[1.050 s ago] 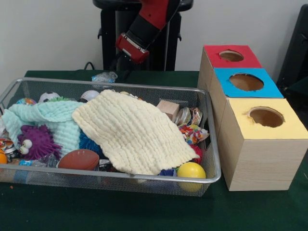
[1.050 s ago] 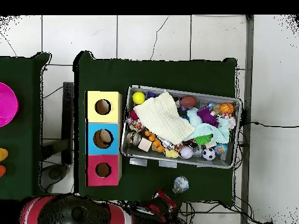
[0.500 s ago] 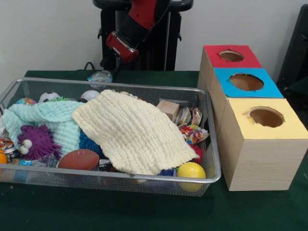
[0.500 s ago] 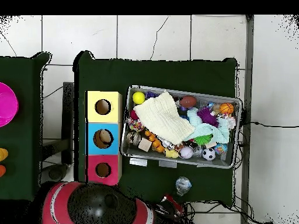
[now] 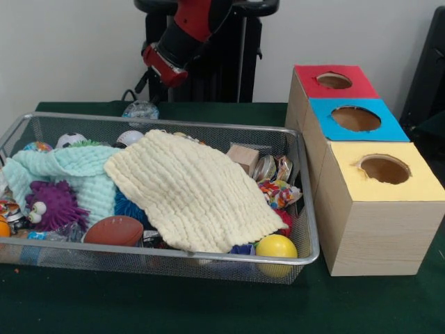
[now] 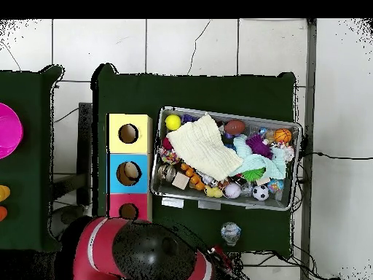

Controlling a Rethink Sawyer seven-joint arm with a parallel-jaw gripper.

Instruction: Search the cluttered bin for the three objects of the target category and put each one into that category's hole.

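Presently the gripper (image 5: 144, 89) hangs at the upper left of the front view, behind the bin's far rim, below the red wrist of the arm (image 5: 182, 31); its jaws are wide apart, and a clear crinkled item (image 5: 140, 109) sits directly beneath it on the green table (image 5: 208, 306), with contact between them undeterminable. In the overhead view that item (image 6: 230, 232) lies on the table just below the wire bin (image 6: 293, 191). The bin fills the left and centre of the front view. A cream cloth (image 5: 191, 191) drapes over its middle, overlapping a mint cloth (image 5: 73, 174). A purple spiky toy (image 5: 52, 205), a brown football (image 5: 115, 230) and a yellow ball (image 5: 276, 247) lie along the near edge. At right stand the red box (image 5: 332, 81), blue box (image 5: 356, 120) and yellow box (image 5: 382, 202), each with a top hole.
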